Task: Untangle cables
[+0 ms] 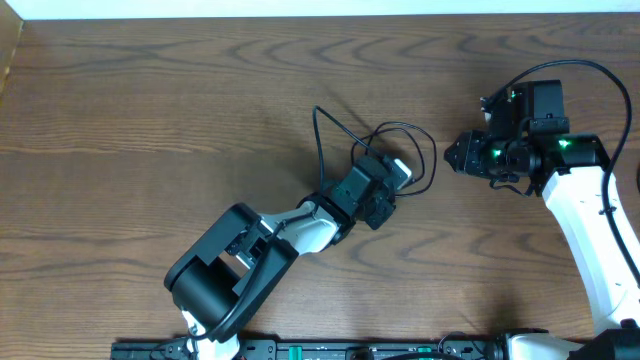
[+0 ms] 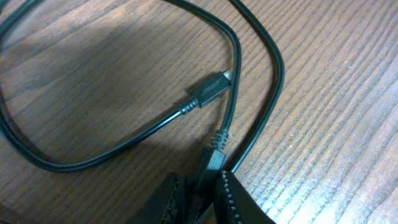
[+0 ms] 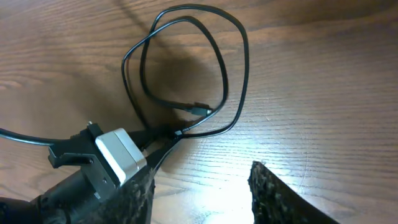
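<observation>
On the wooden table (image 1: 150,120), the left gripper (image 2: 200,190) pinches the cable (image 2: 235,59) by its plug (image 2: 212,160).

We saw the left end effector (image 1: 385,160) near the middle of the bench (image 1: 150,110), set among the loops of a black cable (image 1: 317,135). The right end effector (image 1: 455,155) pointed left, near the loops but apart from them.

One cable (image 2: 208,92) end buried in left claw (image 2: 198,184); loops cropped at top edge.
</observation>
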Available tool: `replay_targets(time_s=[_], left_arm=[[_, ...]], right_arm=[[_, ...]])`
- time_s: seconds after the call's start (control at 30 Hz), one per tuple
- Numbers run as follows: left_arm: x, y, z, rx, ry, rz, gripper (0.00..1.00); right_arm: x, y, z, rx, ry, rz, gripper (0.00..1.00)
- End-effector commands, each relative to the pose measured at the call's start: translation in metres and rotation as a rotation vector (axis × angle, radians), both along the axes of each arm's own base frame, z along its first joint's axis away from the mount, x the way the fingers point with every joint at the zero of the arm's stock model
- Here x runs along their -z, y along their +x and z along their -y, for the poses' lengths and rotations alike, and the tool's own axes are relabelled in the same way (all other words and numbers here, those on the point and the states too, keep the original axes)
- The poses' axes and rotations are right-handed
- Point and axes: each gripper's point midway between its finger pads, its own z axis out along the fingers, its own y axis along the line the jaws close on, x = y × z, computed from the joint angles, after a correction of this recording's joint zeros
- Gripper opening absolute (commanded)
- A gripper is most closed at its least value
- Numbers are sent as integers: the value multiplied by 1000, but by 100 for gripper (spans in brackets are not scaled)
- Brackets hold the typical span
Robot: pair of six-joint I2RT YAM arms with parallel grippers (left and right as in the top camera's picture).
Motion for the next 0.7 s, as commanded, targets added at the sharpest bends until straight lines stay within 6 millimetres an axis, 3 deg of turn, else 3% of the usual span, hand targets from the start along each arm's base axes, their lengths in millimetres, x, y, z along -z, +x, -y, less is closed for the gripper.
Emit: replay_targets(time_s=[0.0, 0.13, 0.2, 0.37, 0.5, 0.67], left_arm=[[24, -8, -29, -78, 110, -45, 19], [-15, -3, -25, -84, 57, 6, 19], [-56, 3, -28, -110, 18, 79, 19], [-118, 4, -38, -146, -43, 181, 19], [-143, -3, -44, -148, -70, 205, 19], [-155, -14, -54, -151, -65, 195, 19]], right_arm=[[-4, 1, 2, -2, 4, 12, 48], [-4, 1, 2, -2, 1, 13, 48], [-3, 1, 5, 5, -2, 12, 48], [-2, -1, 7, 12, -3, 0, 48], [-2, -1, 7, 10, -2, -3, 49], [-2, 0, 7, 10, -3, 2, 56]])
